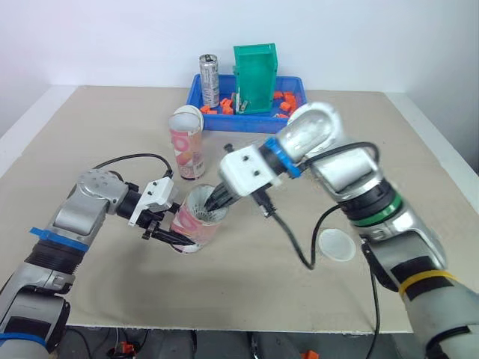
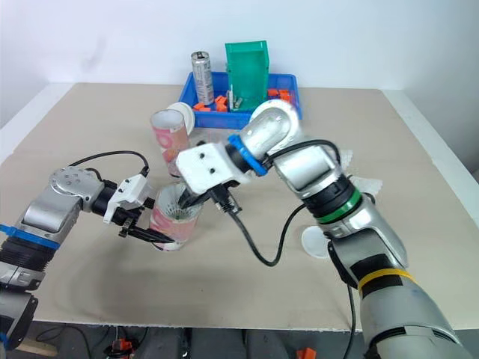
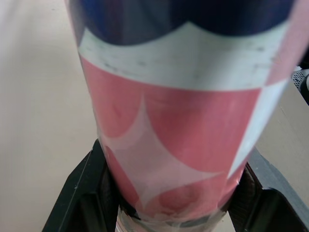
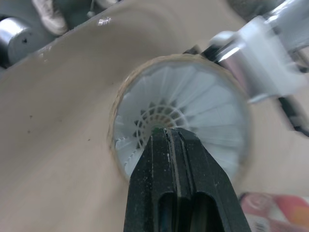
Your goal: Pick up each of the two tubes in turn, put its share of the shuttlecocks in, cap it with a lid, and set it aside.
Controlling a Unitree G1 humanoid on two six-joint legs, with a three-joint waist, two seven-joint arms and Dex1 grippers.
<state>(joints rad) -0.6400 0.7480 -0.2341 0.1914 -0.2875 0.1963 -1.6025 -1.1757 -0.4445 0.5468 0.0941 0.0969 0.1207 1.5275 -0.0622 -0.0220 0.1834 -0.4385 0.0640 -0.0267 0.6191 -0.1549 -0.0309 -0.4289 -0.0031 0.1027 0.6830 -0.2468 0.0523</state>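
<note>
Here the right arm (image 1: pixel 352 176) reaches inward, jaws inside the tube (image 1: pixel 196 224).

Blue tray (image 1: pixel 239 123) at the table's (image 1: pixel 90 134) far edge. In it: silver can (image 1: pixel 209 81) upright at left, green box (image 1: pixel 254 78) upright mid-tray, small orange pieces (image 1: pixel 283 96) scattered round both.

Tilted tube (image 1: pixel 196 219): mouth blocked by a shuttlecock (image 4: pixel 207 116) and the right gripper (image 4: pixel 169 131), fingers pressed together. Left gripper (image 1: pixel 172 235) clamps its lower wall. Second tube (image 1: pixel 187 146) stands just behind it. Lid (image 1: pixel 336 244) lies well to its right. Open table (image 1: pixel 97 127) lies behind and left of it, and in front.
</note>
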